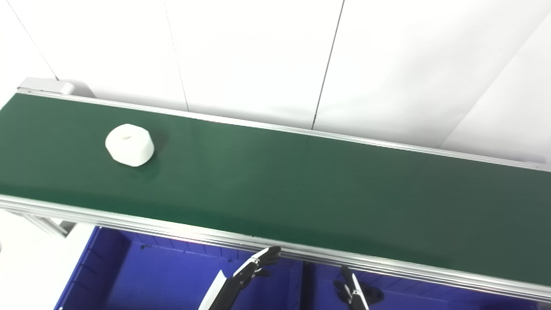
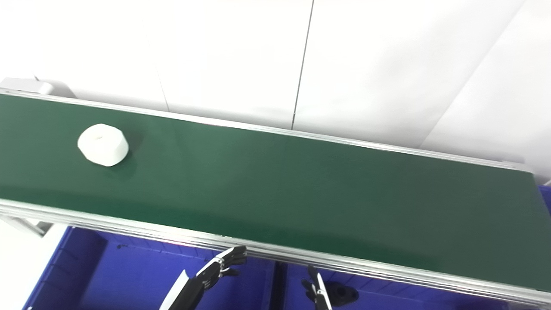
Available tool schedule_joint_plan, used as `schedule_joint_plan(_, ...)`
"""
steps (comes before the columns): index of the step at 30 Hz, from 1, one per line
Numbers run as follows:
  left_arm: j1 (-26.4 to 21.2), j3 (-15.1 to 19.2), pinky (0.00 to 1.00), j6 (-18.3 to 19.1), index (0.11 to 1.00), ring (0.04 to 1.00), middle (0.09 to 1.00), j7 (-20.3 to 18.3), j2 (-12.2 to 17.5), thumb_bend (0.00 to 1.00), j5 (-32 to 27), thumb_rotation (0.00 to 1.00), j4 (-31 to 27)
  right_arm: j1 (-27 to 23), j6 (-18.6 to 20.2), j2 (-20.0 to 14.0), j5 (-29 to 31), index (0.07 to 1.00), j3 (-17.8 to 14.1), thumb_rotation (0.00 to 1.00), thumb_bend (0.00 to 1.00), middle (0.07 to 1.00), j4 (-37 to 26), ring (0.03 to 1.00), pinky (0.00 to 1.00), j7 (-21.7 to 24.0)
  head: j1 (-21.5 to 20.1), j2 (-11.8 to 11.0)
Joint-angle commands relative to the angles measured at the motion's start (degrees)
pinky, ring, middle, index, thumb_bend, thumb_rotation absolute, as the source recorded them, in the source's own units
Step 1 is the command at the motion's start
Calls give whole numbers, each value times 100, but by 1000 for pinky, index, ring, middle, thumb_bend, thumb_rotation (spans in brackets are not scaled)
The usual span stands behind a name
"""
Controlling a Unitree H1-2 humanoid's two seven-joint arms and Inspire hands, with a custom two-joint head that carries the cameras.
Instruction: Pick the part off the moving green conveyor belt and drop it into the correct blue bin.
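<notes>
The white part point(image 1: 129, 144) sits far left on the green belt point(image 1: 301, 185), well apart from both hands. It looks like a light, stiff plastic nut — I'd pinch it across opposite flat sides. My left hand point(image 1: 254, 267) and right hand point(image 1: 351, 289) hover low over the blue bins point(image 1: 129, 275), fingers apart and holding nothing, below the belt's near rail.
</notes>
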Motion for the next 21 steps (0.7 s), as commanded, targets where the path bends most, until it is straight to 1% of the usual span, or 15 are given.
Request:
schedule_joint_plan(1,-83,-115,726,-215,863,829,856,217,53,871,64,661,-34,-6,-339,-31,102,1000,18,1000,960,999,-35,956,946,-82,29,-19)
schedule_joint_plan(4,-150,-189,719,-214,867,829,859,228,75,876,-13,661,10,-54,-341,-64,187,1000,25,1000,952,1000,-11,966,951,-66,126,-81)
schedule_joint_plan(5,-163,-201,716,-214,867,829,859,224,78,883,-38,657,19,-62,-342,-73,211,1000,30,1000,935,1000,-16,972,958,-55,126,-81)
schedule_joint_plan(6,-170,-197,715,-214,867,829,859,225,72,885,-32,656,35,-71,-343,-85,238,1000,35,1000,929,1000,-39,974,960,-43,214,-104)
schedule_joint_plan(10,-195,-203,713,-215,859,826,854,226,59,898,-53,669,76,-82,-343,-108,390,1000,41,1000,909,1000,-125,975,975,38,303,-102)
schedule_joint_plan(11,-207,-214,710,-215,857,823,852,222,73,908,-26,680,78,-80,-343,-103,409,1000,37,1000,914,1000,-138,979,982,50,314,-95)
schedule_joint_plan(12,-216,-224,712,-215,862,826,856,219,84,896,-9,687,78,-79,-343,-100,422,1000,33,1000,919,1000,-144,982,992,60,314,-95)
schedule_joint_plan(14,-280,-268,702,-215,862,820,856,208,118,885,-73,679,84,-94,-343,-86,450,1000,24,1000,927,1000,-134,989,998,84,363,-82)
schedule_joint_plan(16,-319,-292,694,-215,849,808,844,287,114,891,-95,677,100,-117,-343,-66,465,1000,15,1000,936,1000,-114,990,1000,100,417,-71)
schedule_joint_plan(19,-321,-293,690,-215,832,798,827,196,157,903,-146,675,-82,-162,-343,-46,469,1000,15,1000,946,1000,-55,992,1000,113,433,-63)
schedule_joint_plan(21,-350,-323,682,-215,817,789,816,138,196,886,-222,659,-203,-191,-343,-48,442,1000,26,1000,943,1000,-33,992,1000,110,421,-61)
